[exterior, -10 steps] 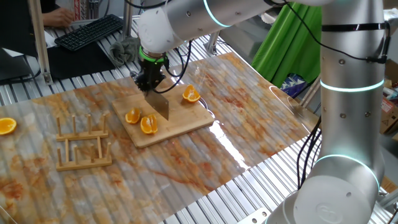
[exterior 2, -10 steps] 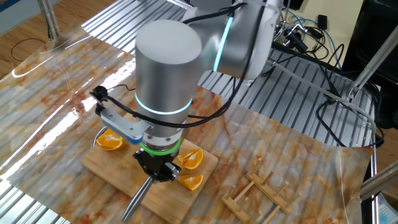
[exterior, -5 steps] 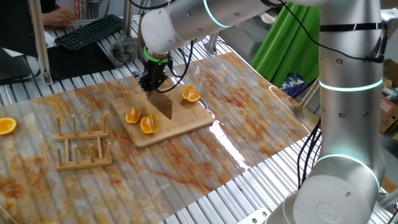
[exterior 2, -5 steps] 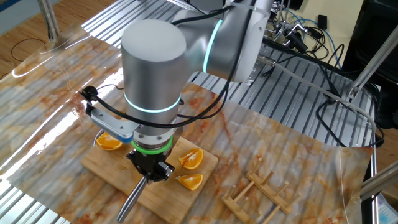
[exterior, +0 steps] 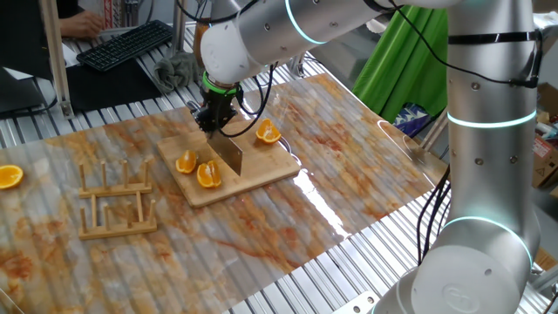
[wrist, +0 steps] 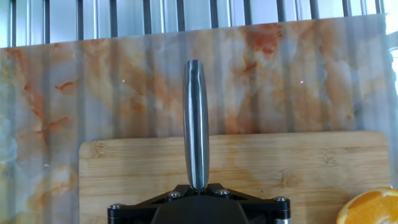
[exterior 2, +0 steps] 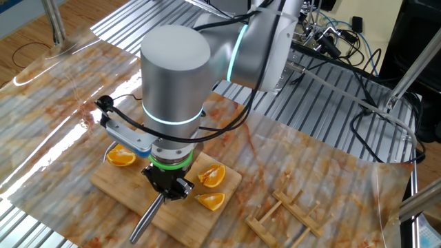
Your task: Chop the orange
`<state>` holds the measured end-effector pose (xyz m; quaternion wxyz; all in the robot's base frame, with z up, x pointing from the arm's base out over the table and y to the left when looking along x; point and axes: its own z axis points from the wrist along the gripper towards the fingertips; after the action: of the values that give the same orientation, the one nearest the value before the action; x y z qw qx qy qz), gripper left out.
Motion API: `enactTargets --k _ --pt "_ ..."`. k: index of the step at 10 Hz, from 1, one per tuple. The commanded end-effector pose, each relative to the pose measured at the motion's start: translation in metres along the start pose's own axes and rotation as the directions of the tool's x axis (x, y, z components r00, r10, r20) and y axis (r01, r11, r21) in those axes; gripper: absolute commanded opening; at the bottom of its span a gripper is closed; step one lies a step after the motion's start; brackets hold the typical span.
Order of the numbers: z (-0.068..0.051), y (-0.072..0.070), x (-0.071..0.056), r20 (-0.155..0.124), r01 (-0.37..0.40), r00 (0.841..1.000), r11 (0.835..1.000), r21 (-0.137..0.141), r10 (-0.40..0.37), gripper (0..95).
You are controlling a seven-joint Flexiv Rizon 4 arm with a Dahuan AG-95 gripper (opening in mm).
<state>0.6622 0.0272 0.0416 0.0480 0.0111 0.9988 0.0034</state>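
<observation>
Two orange wedges (exterior: 186, 162) (exterior: 208, 174) lie cut side up on the left part of the wooden board (exterior: 266, 167); the other fixed view shows them as wedges (exterior 2: 211, 176) (exterior 2: 210, 200). My gripper (exterior: 214, 119) is shut on a knife (exterior: 228, 153), whose blade points down at the board just right of the wedges. In the hand view the gripper (wrist: 198, 188) holds the knife (wrist: 196, 118) seen edge-on over the board (wrist: 124, 171). An orange piece (wrist: 373, 208) shows at the lower right corner.
Another orange wedge (exterior: 268, 132) sits on the board's far right end, also visible as a wedge (exterior 2: 121, 156). An orange half (exterior: 9, 177) lies at the table's left edge. A wooden rack (exterior: 118, 202) stands left of the board. A keyboard (exterior: 126, 44) lies behind.
My gripper and the knife have hardly moved. The orange pieces have not moved.
</observation>
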Motion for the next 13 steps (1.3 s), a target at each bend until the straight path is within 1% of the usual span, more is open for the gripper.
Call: enactTargets --k 1,3,5,9,10,13 --pt "0.0009 -0.0002 -0.0009 -0.003 -0.006 1.000 1.000 -0.012 0.006 0.0" --pt "0.0006 -0.0005 -0.0008 -0.006 -0.007 1.000 1.000 -0.005 0.007 0.0" --pt "-0.0001 -0.0006 -0.0003 -0.013 -0.012 1.000 1.000 -0.008 0.012 0.0" --pt "0.0004 0.0003 0.0010 -0.014 -0.023 1.000 1.000 -0.006 0.023 0.0" --pt "0.0000 0.0001 0.0013 -0.013 -0.023 1.000 1.000 0.003 0.023 19.0" --pt "0.0003 0.0004 0.0016 -0.015 -0.029 0.999 1.000 -0.003 0.029 19.0"
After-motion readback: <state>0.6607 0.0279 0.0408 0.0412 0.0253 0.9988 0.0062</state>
